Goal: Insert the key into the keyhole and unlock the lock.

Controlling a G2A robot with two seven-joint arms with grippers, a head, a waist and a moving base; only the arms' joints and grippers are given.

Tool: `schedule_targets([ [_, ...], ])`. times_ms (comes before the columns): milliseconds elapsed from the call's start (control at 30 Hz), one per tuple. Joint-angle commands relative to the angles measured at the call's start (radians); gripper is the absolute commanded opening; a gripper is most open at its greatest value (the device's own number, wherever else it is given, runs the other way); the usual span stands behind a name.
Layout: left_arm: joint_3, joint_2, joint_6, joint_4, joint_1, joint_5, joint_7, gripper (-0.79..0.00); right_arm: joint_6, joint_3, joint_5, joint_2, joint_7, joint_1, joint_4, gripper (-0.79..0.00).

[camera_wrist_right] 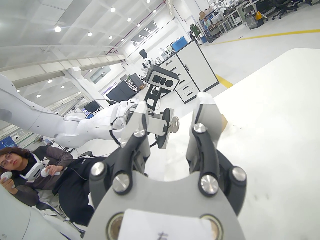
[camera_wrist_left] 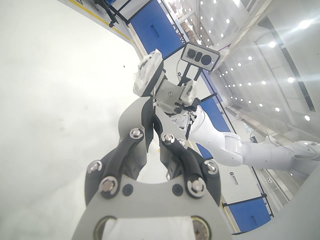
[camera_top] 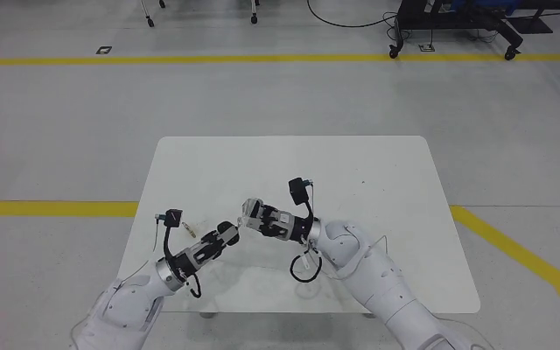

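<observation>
My left gripper [camera_top: 231,230] is shut on a small silver key [camera_wrist_right: 175,124], held high above the white table [camera_top: 367,175]. The key's round head sticks out past the fingertips, and the key shows as a thin metal sliver [camera_wrist_left: 153,100] in the left wrist view. My right gripper [camera_top: 248,213] faces it from close by and is open, its white-taped fingers [camera_wrist_right: 205,106] spread with nothing between them. A small brass lock [camera_top: 188,230] lies on the table beside the left arm, and a finger partly hides the lock [camera_wrist_right: 224,121] in the right wrist view.
Both grippers meet near the table's front centre. The table's back half and right side hold nothing. Its front edge [camera_top: 262,311] runs close under both arms.
</observation>
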Motion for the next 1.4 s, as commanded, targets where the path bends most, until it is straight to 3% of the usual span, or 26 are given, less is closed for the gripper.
schedule_targets([
  [0, -0.01, 0.003, -0.003, -0.003, 0.006, -0.004, -0.012, -0.785, 0.0, 0.009, 0.009, 0.005, 0.008, -0.005, -0.006, -0.431],
  [100, -0.03, 0.012, 0.009, -0.014, 0.007, 0.011, -0.081, -0.785, 0.0, 0.022, 0.004, 0.016, 0.032, -0.01, -0.027, -0.397],
  [167, -0.044, 0.021, 0.015, -0.025, 0.009, 0.061, -0.138, -0.785, 0.0, 0.025, 0.008, 0.023, 0.054, -0.008, -0.035, -0.234],
  [233, -0.066, 0.026, 0.019, -0.034, 0.022, 0.073, -0.151, -0.785, 0.0, 0.038, -0.009, 0.028, 0.048, 0.0, -0.03, 0.0],
  [367, -0.114, 0.039, 0.08, -0.059, 0.041, 0.002, -0.228, -0.785, 0.0, 0.038, -0.009, 0.028, 0.048, 0.0, -0.03, 0.0],
  [700, -0.109, 0.038, 0.096, -0.062, 0.05, 0.001, -0.211, -0.785, 0.009, 0.038, -0.009, 0.028, 0.048, -0.003, -0.029, 0.0],
  [800, -0.114, 0.041, 0.127, -0.069, 0.051, -0.005, -0.216, -0.785, 0.022, -0.002, 0.094, 0.028, 0.181, -0.006, -0.021, 0.0],
  [833, -0.113, 0.043, 0.14, -0.068, 0.045, -0.022, -0.244, -0.785, 0.032, -0.012, 0.17, 0.029, 0.246, 0.004, -0.001, -0.062],
  [867, -0.112, 0.045, 0.151, -0.066, 0.036, -0.036, -0.282, -0.785, 0.067, -0.026, 0.249, 0.031, 0.335, 0.019, 0.017, -0.305],
  [933, -0.11, 0.05, 0.171, -0.062, 0.016, -0.04, -0.35, -0.785, 0.138, -0.033, 0.377, 0.034, 0.48, 0.061, 0.043, -0.394],
  [1100, -0.076, 0.055, 0.187, -0.05, -0.017, -0.017, -0.437, -0.785, 0.189, -0.043, 0.554, 0.036, 0.689, 0.104, 0.086, -0.453],
  [1367, -0.048, 0.06, 0.162, -0.044, -0.032, -0.031, -0.475, -0.785, 0.273, -0.087, 0.566, 0.028, 0.795, 0.145, 0.129, -0.443],
])
